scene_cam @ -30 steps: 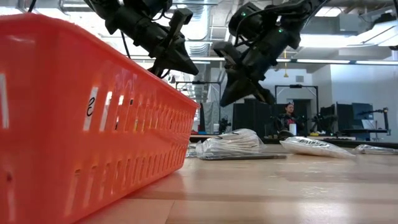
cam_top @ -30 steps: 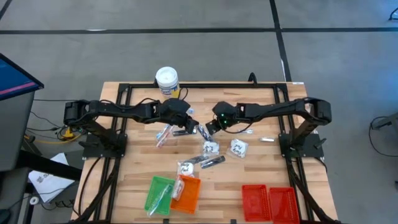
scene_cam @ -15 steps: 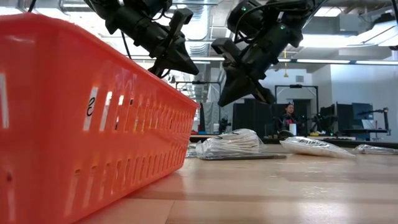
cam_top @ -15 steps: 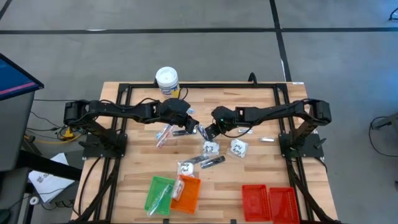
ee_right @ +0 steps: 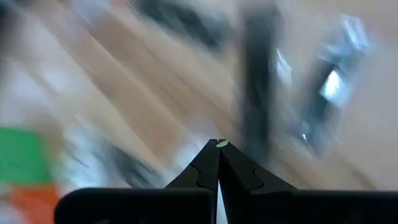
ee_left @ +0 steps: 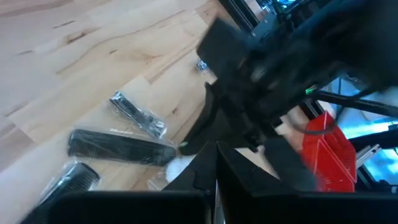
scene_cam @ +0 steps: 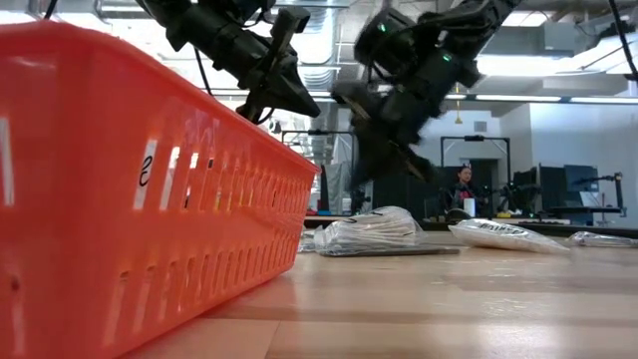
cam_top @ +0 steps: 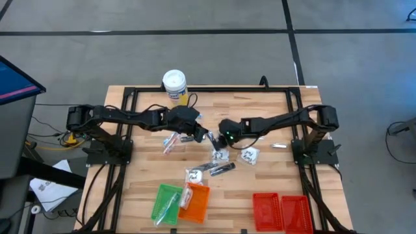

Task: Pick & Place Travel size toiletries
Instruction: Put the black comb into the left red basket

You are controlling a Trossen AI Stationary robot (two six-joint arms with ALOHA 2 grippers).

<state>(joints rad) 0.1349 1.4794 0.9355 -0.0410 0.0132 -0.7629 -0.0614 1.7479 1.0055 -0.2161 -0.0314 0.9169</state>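
high view: right pincer (cam_top: 217, 142) shut, empty, above white packets (cam_top: 220, 155); these look light, crinkly, best pinched at an edge.

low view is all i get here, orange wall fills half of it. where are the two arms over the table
Observer: From above, both meet near the table's middle; the left gripper and right gripper are close together, above the scattered toiletries.
Operator: are either holding anything
Observer: Both have their jaws shut, and the wrist views show nothing between them.
Operator: what's that orange wall
Observer: An orange tray at the front edge, beside a green tray; two red trays sit further right.
Operator: anything at the back
Observer: A white-lidded tub stands at the far edge, left of centre.
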